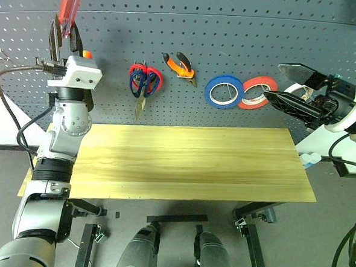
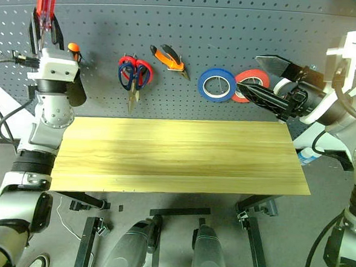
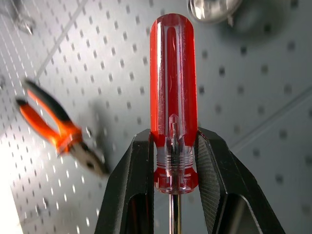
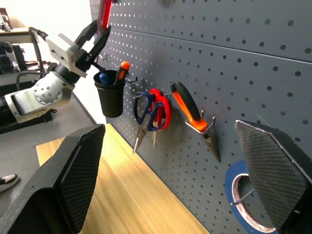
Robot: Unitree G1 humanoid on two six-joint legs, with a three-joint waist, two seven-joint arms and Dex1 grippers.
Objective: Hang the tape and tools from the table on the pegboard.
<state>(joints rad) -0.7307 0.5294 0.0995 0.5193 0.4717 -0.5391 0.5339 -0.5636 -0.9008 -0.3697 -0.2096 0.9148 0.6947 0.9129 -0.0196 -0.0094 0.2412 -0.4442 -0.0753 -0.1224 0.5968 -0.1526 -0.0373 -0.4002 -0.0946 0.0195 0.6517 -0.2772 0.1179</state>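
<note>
gripping the red-handled screwdriver (image 3: 173,97) in the left gripper (image 3: 174,161), fingers (image 3: 134,180) clamped on the clear collar at the base of the handle, shaft running down between them out of sight. holding it handle-up, high at the far left of the pegboard (image 1: 231,46), above a black cup (image 4: 110,95) that hangs on the board and already keeps an orange-and-black screwdriver (image 4: 122,70) and something blue. probably raised like this so the tip can drop straight into that cup, though cannot tell from here how closely shaft and cup line up.

waiting at the right, the right gripper (image 4: 170,180), spread wide and empty, pointing leftward along the board near the blue tape roll (image 1: 224,91) and red tape roll (image 1: 257,92), likely parked clear of the work.

hanging on hooks already: dark-handled scissors (image 4: 142,114) overlapping red-handled scissors (image 4: 159,112) left of centre, pliers (image 1: 181,66) with orange-and-black handles just right of them, jaws tilted down to the right. whitish tape (image 1: 294,90) apparently peeking out behind the right gripper, on the board just right of the red roll, mostly hidden. nothing left lying on the table (image 1: 182,164), so the screwdriver looks like the last tool to place.
</note>
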